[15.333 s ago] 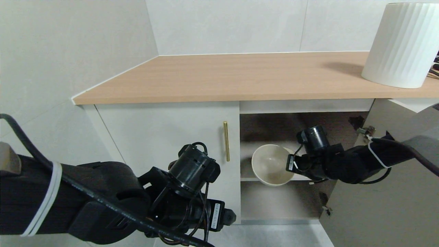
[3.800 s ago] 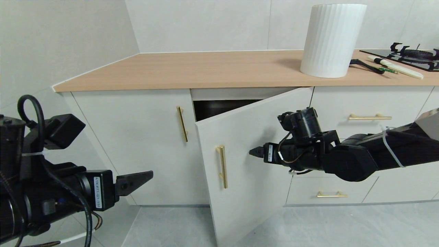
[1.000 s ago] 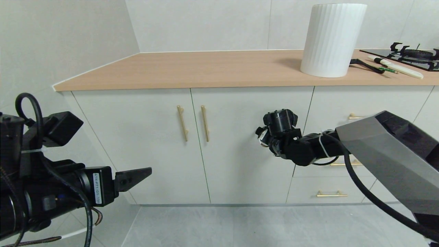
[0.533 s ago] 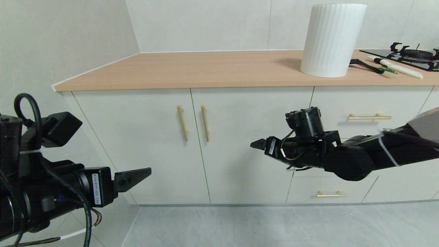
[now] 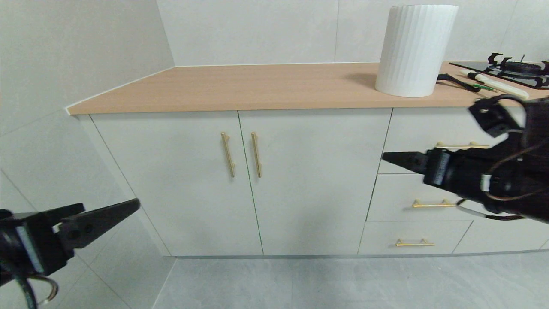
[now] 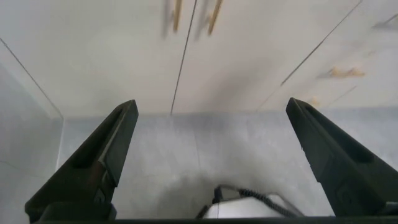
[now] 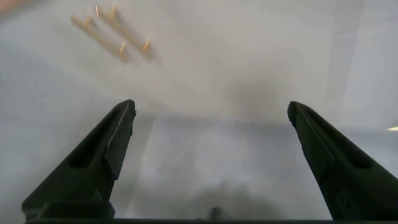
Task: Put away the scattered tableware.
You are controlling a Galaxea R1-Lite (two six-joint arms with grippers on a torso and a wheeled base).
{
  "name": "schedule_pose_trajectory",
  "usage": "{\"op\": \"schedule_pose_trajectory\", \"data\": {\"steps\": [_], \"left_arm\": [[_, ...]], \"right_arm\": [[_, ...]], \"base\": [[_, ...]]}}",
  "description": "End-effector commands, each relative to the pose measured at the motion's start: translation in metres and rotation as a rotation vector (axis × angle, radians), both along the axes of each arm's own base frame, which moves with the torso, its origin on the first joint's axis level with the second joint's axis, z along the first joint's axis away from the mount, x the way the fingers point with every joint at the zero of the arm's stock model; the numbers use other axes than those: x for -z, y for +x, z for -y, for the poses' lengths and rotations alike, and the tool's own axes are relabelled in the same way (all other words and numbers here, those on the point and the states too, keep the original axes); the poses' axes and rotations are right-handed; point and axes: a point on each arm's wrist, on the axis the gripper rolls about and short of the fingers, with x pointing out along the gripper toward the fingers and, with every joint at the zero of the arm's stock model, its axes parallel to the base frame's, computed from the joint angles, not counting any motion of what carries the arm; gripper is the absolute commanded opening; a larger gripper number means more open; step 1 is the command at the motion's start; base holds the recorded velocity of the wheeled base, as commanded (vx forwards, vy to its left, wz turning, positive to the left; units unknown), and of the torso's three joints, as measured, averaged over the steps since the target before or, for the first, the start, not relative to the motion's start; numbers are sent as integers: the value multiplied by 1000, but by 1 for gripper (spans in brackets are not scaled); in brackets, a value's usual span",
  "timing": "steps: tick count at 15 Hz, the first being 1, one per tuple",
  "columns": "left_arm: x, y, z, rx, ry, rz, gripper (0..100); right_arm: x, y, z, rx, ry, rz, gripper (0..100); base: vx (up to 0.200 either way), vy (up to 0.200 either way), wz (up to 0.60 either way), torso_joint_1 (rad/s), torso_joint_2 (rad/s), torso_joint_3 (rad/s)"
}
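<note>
Head view, stock on hand:

1. utensils (image 5: 482, 83): the only loose tableware you can see. A small cluster: 1 black-handled, 1 pale-handled, 1 with green on it; the kinds are too small to tell. They lie flat toward the right end of the counter (image 5: 240, 86), just beside the base of the canister (image 5: 414, 49), between it and the hob (image 5: 514, 68). Their long axes run slantwise, from the canister at the back out toward the right.

2. right gripper (image 5: 394, 159): fingers spread wide with nothing between them, as the right wrist view confirms. It hangs in front of the drawers (image 5: 407, 234), below the counter's front edge. The utensils lie up and to the right of its tips.

3. left gripper (image 5: 110, 208): fingers spread wide, empty. It sits low, off the counter's left corner, well apart from the utensils.

4. doors (image 5: 171, 171): 2, both shut, handles side by side at the seam.

Note for your next move: the right arm looks clearly the nearer. You would likely lift it over the front edge, then turn the wrist so the fingers close across the slanted handles and not along them. The canister crowds the black handle on 1 side, so the hob side probably gives more room.
</note>
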Motion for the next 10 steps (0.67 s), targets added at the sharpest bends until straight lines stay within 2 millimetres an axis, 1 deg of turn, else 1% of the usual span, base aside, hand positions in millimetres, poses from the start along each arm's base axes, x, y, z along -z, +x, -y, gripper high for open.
{"op": "schedule_pose_trajectory", "data": {"steps": [1,2,3,5,6,7,8,9,10], "left_arm": [[5,-47,-23,-28,0,145,100],[13,-66,-31,-34,32,203,100],[22,-81,-37,-26,40,246,100],[34,-102,-43,-25,40,314,100],[37,-106,-44,-26,35,330,100],[40,-112,-46,-41,31,351,100],[46,-122,-48,-66,29,390,100],[50,-127,-49,-78,29,414,100],[51,-130,-49,-90,34,428,100]], "right_arm": [[-7,-90,65,136,-64,215,100],[-7,-124,83,184,-95,317,100],[-5,-150,94,220,-117,391,100],[-1,-193,109,288,-164,472,100],[0,-203,111,295,-179,488,100],[4,-219,115,298,-205,511,100],[14,-245,121,311,-244,540,100],[19,-257,123,361,-254,534,100],[21,-262,123,388,-259,531,100]], "base": [[0,0,0,0,0,0],[0,0,0,0,0,0],[0,0,0,0,0,0],[0,0,0,0,0,0],[0,0,0,0,0,0],[0,0,0,0,0,0],[0,0,0,0,0,0],[0,0,0,0,0,0],[0,0,0,0,0,0]]}}
